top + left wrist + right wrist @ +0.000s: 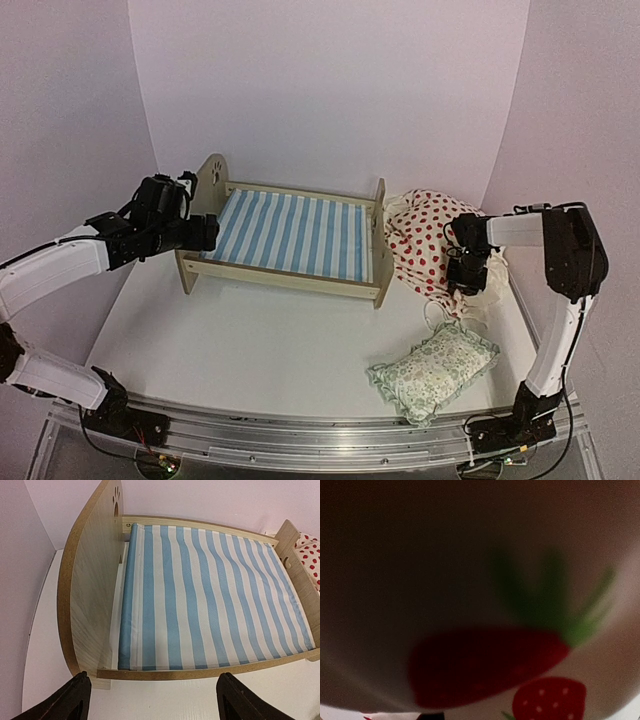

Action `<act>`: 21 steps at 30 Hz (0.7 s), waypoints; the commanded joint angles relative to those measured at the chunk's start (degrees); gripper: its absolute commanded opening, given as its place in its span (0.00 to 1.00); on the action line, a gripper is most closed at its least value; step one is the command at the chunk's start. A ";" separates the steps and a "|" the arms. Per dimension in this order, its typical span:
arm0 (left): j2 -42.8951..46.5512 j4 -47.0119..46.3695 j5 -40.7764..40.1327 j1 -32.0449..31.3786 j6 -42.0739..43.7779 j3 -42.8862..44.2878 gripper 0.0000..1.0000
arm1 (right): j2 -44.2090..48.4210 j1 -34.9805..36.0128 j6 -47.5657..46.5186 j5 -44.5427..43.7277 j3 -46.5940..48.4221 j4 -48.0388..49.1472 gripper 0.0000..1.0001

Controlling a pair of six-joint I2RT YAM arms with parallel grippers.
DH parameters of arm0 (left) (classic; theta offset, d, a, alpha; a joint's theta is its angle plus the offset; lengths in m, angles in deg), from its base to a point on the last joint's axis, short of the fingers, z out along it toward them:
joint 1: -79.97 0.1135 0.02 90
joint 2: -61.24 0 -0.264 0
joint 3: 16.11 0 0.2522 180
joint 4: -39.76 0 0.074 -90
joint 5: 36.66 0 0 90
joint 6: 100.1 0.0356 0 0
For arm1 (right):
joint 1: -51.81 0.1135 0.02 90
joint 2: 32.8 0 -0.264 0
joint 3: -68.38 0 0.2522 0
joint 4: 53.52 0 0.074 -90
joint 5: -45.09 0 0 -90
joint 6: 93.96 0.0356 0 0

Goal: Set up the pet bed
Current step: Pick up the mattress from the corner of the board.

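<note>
The pet bed [283, 274] is a light-wood frame with a paw-print headboard and a blue-and-white striped base, standing mid-table. My left gripper [207, 232] hovers at its front-left corner, by the headboard. In the left wrist view the bed [200, 595] fills the frame, and the left gripper [157, 702] is open and empty just in front of the side rail. My right gripper [466, 272] is pressed into the cream red-dotted cushion [425, 238], right of the footboard. The cushion's fabric [485, 665] covers the right wrist view and hides the fingers.
A small green floral frilled pillow [433, 368] lies on the table at the front right. Pale lilac walls close in on the left, back and right. A metal rail [300, 435] runs along the near edge.
</note>
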 commanded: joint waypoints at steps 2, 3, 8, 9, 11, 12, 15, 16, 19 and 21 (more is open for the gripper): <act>2.04 -1.43 1.79 -0.27 0.86 0.23 0.86 | 2.52 -0.19 0.12 2.53 2.87 0.09 0.06; 1.95 -1.62 3.90 -0.35 1.12 0.36 0.85 | 3.67 -0.21 0.20 3.21 3.67 0.07 0.02; 1.79 -3.33 10.46 -1.50 1.65 0.52 0.84 | 10.54 -0.14 2.58 5.24 8.13 -0.24 0.00; 1.64 -3.55 11.22 -1.78 1.64 0.62 0.84 | 11.98 -0.18 2.96 5.51 8.98 -0.30 0.00; 1.22 -3.78 13.30 -2.03 1.72 0.91 0.84 | 14.54 -0.16 4.33 6.10 10.64 -0.43 0.00; 1.03 -3.95 14.51 -2.15 1.73 1.06 0.84 | 15.67 -0.14 4.92 6.33 11.41 -0.40 0.00; 0.73 -5.43 18.64 -2.54 1.50 1.04 0.84 | 18.21 -0.11 6.51 7.28 13.16 -0.36 0.00; 0.73 -6.09 20.56 -2.72 1.34 0.93 0.84 | 19.00 -0.10 7.02 7.56 13.64 -0.33 0.00; 0.28 -8.09 24.76 -3.16 0.66 0.67 0.84 | 21.48 -0.07 8.89 8.01 14.85 0.27 0.00; -0.40 -9.33 27.00 -3.37 0.27 0.62 0.84 | 22.87 -0.10 10.29 8.06 15.44 1.46 0.00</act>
